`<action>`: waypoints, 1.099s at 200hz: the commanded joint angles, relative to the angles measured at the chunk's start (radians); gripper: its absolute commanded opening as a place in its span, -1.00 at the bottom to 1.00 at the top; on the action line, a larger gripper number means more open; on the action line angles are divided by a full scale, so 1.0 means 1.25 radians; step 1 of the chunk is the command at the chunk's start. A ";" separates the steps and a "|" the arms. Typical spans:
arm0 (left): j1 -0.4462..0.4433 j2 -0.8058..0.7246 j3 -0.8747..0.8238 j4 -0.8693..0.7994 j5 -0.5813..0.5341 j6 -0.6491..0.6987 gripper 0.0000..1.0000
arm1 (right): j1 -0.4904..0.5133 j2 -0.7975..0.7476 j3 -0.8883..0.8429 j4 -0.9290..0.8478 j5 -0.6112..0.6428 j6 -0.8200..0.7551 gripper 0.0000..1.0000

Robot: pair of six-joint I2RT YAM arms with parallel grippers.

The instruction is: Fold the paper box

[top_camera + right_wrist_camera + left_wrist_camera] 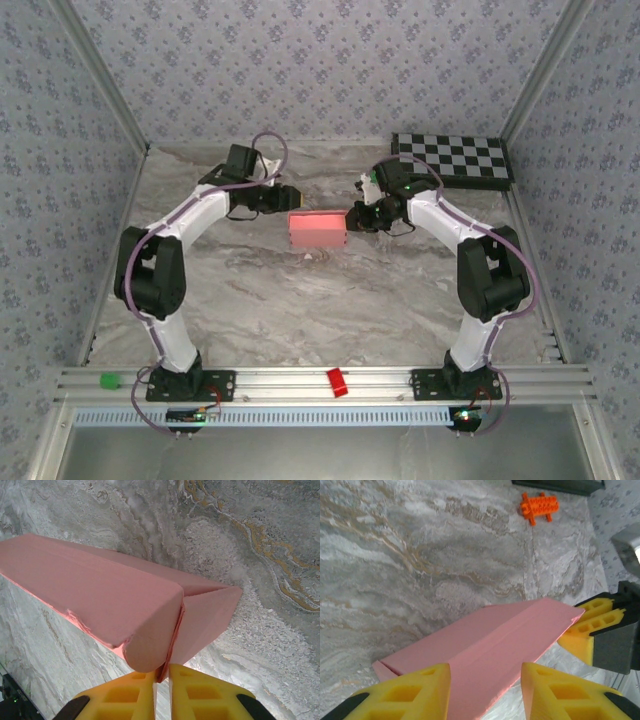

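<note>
You had a red block (pixel 337 382) and a green block (pixel 109 380) on the near rail. Mid-table, the paper box (pixel 317 230) lay box-shaped between both arms. Your right gripper (pixel 162 672) pinched a thin card edge at one end. Your left gripper (pixel 485 669) hovered part open above the other. Orange toy (pixel 539 506) and checkerboard (pixel 455 158) sat beyond.

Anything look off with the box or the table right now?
The paper box isn't square: at the end the right claw pinches, its top panel bulges round instead of creasing flat, and its long lower edge looks slightly ragged. A stray orange toy lies on the table farther off.
</note>
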 commanded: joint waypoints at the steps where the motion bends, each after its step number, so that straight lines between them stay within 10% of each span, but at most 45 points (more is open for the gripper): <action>1: -0.004 0.016 0.033 -0.062 -0.020 0.036 -0.17 | 0.006 0.003 0.024 -0.026 0.008 -0.011 -0.69; 220: -0.037 0.040 0.029 -0.110 -0.137 0.093 -0.19 | 0.003 -0.044 0.022 0.014 -0.008 0.002 -0.17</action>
